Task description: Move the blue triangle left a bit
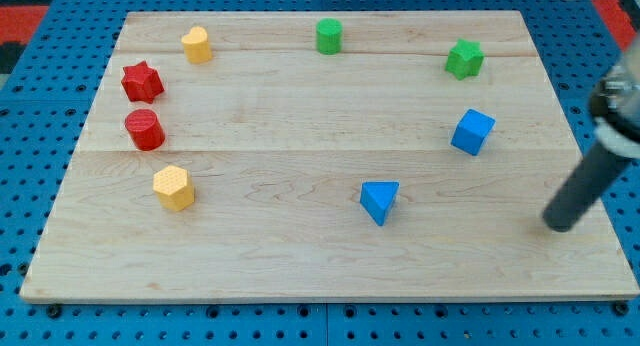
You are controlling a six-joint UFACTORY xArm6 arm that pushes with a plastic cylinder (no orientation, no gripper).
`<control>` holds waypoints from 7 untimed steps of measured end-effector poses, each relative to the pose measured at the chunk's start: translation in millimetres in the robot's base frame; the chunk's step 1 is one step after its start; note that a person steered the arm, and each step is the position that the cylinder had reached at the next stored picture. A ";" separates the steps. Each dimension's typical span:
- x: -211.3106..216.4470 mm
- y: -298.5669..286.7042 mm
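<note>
The blue triangle (379, 201) lies on the wooden tabletop (300, 246), toward the view's lower right, below and left of the blue cube (472, 131). My tip (558, 224), a bare rod with no gripper, stands well apart at the triangle's right, touching no block.

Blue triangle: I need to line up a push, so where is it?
The blue triangle sits low and right of centre on the board, below-left of the blue cube, with my tip off to its right.
</note>
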State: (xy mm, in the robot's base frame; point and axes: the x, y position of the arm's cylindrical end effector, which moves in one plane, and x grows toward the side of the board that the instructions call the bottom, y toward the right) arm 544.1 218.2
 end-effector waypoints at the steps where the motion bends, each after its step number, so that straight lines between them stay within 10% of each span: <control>1: 0.0 -71.3; 4: -9.5 -232.6; 7: -23.0 -114.8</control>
